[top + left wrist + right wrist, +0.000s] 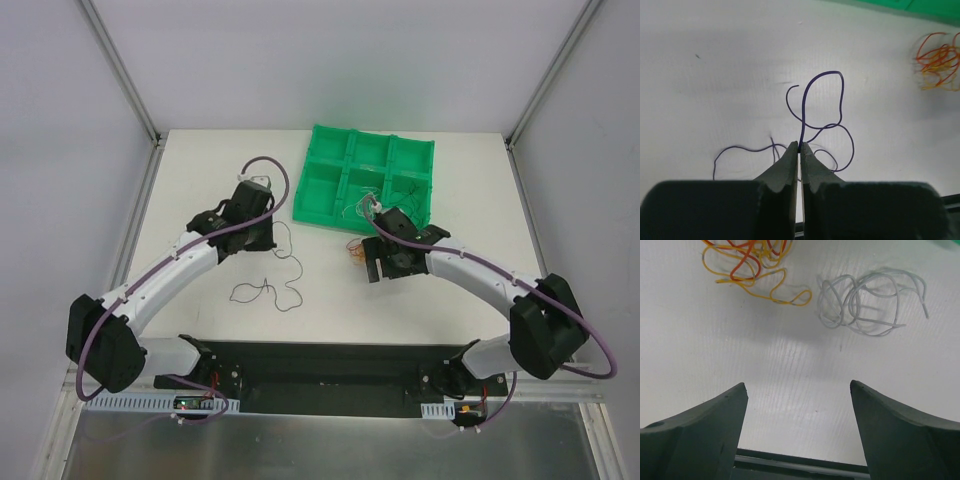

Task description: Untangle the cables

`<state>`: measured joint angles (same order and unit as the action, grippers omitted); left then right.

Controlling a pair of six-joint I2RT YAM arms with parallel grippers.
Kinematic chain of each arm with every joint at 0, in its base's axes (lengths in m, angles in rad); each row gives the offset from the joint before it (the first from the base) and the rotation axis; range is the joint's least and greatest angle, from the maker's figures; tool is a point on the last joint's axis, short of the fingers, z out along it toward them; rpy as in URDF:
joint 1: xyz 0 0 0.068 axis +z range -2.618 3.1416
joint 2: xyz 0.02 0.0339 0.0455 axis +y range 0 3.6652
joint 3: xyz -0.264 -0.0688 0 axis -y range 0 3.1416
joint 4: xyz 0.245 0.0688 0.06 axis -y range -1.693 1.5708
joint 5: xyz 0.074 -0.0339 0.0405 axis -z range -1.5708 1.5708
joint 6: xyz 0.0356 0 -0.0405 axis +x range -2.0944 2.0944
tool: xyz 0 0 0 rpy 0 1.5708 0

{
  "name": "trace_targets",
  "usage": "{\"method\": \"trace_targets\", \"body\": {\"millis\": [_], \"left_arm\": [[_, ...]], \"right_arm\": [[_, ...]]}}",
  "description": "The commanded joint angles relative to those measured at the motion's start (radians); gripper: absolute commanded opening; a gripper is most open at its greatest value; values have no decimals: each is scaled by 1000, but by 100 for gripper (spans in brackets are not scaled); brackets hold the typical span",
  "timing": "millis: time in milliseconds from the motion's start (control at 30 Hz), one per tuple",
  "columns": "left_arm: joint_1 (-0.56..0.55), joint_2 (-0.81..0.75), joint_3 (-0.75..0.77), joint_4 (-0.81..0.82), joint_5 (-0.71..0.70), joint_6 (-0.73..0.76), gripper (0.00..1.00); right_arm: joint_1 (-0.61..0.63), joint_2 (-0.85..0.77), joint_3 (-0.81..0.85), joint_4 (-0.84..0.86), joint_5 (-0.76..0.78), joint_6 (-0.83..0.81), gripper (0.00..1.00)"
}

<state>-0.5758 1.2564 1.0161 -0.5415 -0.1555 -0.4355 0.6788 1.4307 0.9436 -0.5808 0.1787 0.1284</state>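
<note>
White wire [856, 306] lies just ahead of the right pincer [797, 386], spread apart, toward the green tray [303, 190]; left pincer [800, 146] clamps the dark wire [803, 117].

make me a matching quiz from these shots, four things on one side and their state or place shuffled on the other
Column one
1. left gripper
2. right gripper
3. orange and red cables
4. green tray

Column two
a. open, holding nothing
b. tangled together in one clump
c. shut on a dark cable
d. at the far side of the table

Pairs: 1-c, 2-a, 3-b, 4-d
</note>
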Motion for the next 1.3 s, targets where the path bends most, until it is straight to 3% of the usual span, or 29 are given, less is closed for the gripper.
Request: {"method": "trace_targets", "body": {"millis": [0, 133, 233, 367, 667, 967, 1000, 1133, 1200, 1267], "left_arm": [[37, 17, 110, 38, 102, -164, 0], [59, 6, 76, 109, 140, -204, 0], [120, 8, -3, 95, 250, -297, 0], [175, -3, -109, 110, 290, -396, 0], [240, 101, -114, 57, 330, -469, 0], [287, 136, -174, 15, 341, -661, 0], [297, 130, -186, 8, 341, -680, 7], [312, 87, -232, -2, 333, -713, 52], [314, 84, -243, -5, 330, -715, 66], [314, 90, -249, -3, 339, -714, 72]], "right_arm": [[4, -73, 63, -22, 36, -73, 86], [2, -99, 89, -45, 64, -116, 87], [-21, -118, 101, -48, 47, -122, 87], [-65, -134, 139, -65, -4, -156, 87], [-148, -87, 216, -119, -104, -174, 86], [-162, -49, 273, -152, -130, -199, 86], [-162, -46, 274, -151, -133, -199, 86], [-160, -39, 270, -156, -145, -199, 86], [-162, -41, 268, -154, -148, -200, 86], [-162, -42, 268, -157, -151, -205, 86]]}}
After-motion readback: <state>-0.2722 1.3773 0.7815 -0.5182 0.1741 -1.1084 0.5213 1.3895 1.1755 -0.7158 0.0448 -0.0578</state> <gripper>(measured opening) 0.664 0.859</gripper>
